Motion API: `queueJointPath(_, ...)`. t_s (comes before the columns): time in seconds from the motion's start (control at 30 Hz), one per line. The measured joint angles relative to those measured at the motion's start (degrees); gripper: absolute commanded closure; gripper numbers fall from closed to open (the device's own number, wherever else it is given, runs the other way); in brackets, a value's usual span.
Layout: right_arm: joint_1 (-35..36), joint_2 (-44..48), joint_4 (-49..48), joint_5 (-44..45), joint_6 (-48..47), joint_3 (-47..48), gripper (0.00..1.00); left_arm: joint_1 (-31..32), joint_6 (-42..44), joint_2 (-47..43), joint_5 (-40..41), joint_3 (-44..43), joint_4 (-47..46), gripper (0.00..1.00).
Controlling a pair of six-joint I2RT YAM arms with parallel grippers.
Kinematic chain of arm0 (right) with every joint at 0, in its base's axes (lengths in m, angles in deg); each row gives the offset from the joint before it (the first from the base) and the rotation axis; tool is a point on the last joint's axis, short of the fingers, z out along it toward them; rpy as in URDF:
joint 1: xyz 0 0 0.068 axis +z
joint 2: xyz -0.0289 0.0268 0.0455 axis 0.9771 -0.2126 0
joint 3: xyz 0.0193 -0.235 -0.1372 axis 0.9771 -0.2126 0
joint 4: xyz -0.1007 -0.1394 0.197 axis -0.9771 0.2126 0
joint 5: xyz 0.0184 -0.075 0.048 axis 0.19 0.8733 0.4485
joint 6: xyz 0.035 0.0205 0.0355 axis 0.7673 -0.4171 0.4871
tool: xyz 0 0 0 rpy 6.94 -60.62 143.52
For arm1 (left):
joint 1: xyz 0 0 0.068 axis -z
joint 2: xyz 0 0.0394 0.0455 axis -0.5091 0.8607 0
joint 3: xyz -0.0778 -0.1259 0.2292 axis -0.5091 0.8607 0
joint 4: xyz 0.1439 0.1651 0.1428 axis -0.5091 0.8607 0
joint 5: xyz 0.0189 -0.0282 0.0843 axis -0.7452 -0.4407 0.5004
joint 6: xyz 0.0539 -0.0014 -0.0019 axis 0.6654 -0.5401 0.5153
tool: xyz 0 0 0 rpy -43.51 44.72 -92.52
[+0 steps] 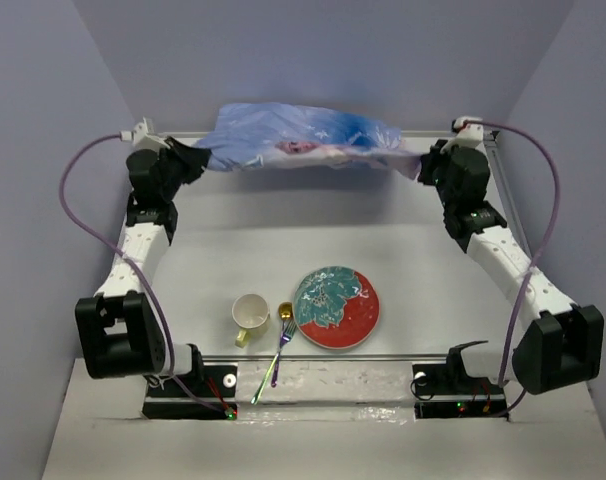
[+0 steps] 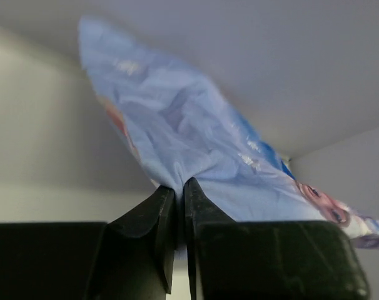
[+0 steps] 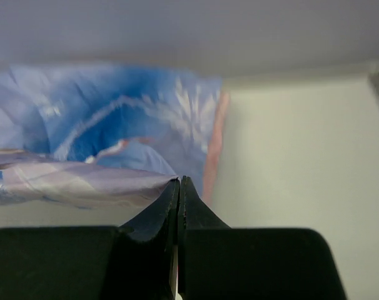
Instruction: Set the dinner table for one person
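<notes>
A blue printed cloth mat [image 1: 303, 135] hangs stretched in the air over the far edge of the white dinner table [image 1: 283, 235]. My left gripper [image 1: 201, 158] pinches the mat's left corner. In the left wrist view the mat [image 2: 196, 144] is bunched between the almost-touching jaws of that gripper [image 2: 179, 186]. At the mat's right end, my right gripper [image 1: 421, 165] is shut on the other corner. The right wrist view shows the mat [image 3: 108, 137] with its thin edge caught at the tips of this gripper [image 3: 179, 180]. The mat sags slightly in the middle.
Near the front edge lie a red plate with a teal floral centre [image 1: 336, 307], a cream cup [image 1: 250, 313] standing upright, and a gold-bowled spoon [image 1: 279, 345] between them. Purple cables loop outside both arms. Lilac walls close in the back and sides.
</notes>
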Motion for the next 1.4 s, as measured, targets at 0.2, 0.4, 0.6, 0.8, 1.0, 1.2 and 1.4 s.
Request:
queueJointPath(0.2, -0.1, -6.0, -1.9, -0.7, 7.5, -24.4, 1.0, -0.4, -3.7, 3.0, 1.0, 20.7, -0.9, 0.2)
queueJointPath(0.4, -0.3, -4.7, -1.7, 0.1, 10.9, -30.8, 0.46, -0.6, -8.0, -9.0, 4.8, 35.9, -1.5, 0.16)
queueJointPath(0.6, -0.3, 3.7, -0.7, 2.2, 13.9, -32.8, 0.26, -0.1, -9.2, -16.2, 9.9, 40.7, -4.1, 0.18)
queueJointPath(0.8, -0.3, 10.8, 4.9, 4.5, 16.4, -32.8, 0.45, 4.3, -7.3, -5.6, 14.8, 37.7, -1.7, 0.2)
queueJointPath(1.0, -0.3, 15.6, 6.6, 4.6, 17.6, -32.6, 1.0, 6.6, -6.0, 2.9, 15.6, 32.2, -0.9, 0.22)
queueJointPath(1.2, -3.6, 3.7, 7.3, 2.7, 20.0, -31.1, 0.27, 6.9, -5.5, 8.8, 15.4, 27.9, -1.1, 0.36)
queueJointPath(1.4, -9.6, -2.4, 8.0, 0.3, 21.3, -30.2, 0.26, 7.3, -5.8, 14.0, 14.7, 26.8, -1.4, 0.47)
